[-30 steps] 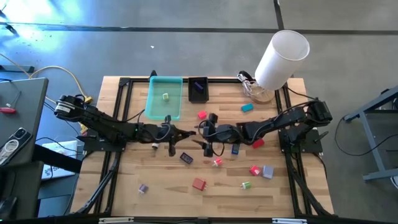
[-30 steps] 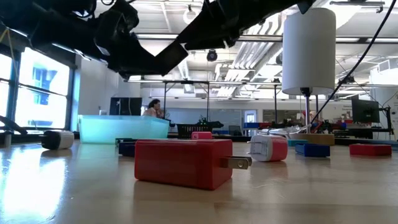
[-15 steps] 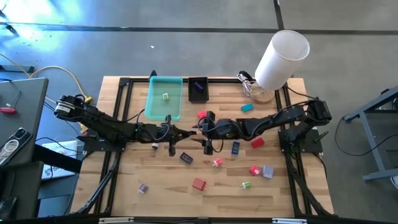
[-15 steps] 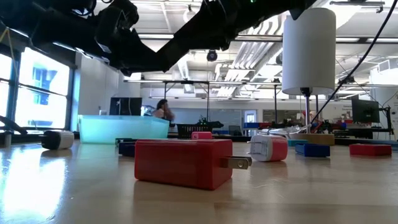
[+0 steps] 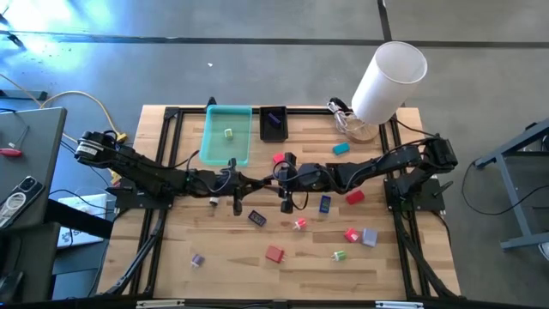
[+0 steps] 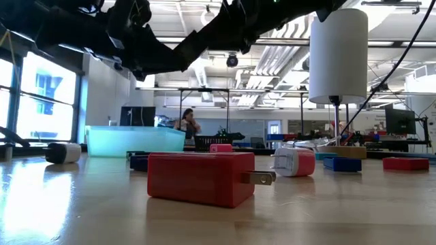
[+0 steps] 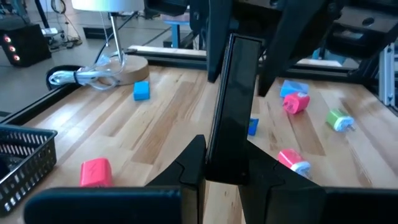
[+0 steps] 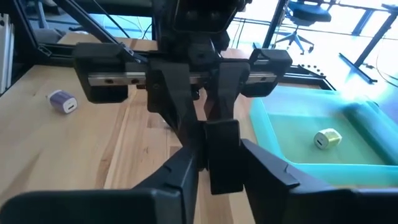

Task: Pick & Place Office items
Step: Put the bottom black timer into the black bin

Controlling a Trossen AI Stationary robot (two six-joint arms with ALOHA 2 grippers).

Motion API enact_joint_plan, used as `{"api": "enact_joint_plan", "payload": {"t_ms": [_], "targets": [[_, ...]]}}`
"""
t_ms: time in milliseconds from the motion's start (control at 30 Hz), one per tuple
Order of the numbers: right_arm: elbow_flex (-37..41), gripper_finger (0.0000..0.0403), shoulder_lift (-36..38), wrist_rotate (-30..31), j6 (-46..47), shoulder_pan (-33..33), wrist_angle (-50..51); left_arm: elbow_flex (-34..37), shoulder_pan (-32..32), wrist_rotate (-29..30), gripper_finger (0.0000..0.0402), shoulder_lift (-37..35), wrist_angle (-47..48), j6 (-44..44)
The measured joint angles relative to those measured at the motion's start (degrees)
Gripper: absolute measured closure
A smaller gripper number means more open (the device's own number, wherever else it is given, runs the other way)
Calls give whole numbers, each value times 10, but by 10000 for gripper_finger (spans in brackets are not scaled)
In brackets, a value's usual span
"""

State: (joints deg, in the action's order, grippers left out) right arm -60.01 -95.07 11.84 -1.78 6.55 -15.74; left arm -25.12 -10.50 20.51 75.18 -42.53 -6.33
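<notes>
Table (image 5: pixel 171 257): bare wood under both arms, small office items scattered beyond and below the grippers.

Tray (image 5: pixel 227 146): teal, just behind the left gripper, one pale piece inside.

Left gripper (image 5: pixel 256 182): fingers closed on one end of a flat black bar (image 7: pixel 233 106), mid-air.

Right gripper (image 5: pixel 273 180): facing it, fingers closing on the bar's other end.

Risk: once both grip, an early or uneven release, or opposing pulls, could twist the bar loose and drop it onto the pieces beneath.
</notes>
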Motion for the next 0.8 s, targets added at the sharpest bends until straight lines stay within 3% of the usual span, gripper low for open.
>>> {"api": "enact_joint_plan", "payload": {"t_ms": [267,433,667,800], "targets": [[0,352,0,-1,-13,-3,3,0,0,0,351,0,1,-4],[0,353,0,-1,-24,-3,4,0,0,0,350,0,1,-3],[0,353,0,0,-24,-3,13,0,0,1,258,0,1,0],[0,353,0,42,-10,-2,54,0,0,2,231,0,2,0]]}}
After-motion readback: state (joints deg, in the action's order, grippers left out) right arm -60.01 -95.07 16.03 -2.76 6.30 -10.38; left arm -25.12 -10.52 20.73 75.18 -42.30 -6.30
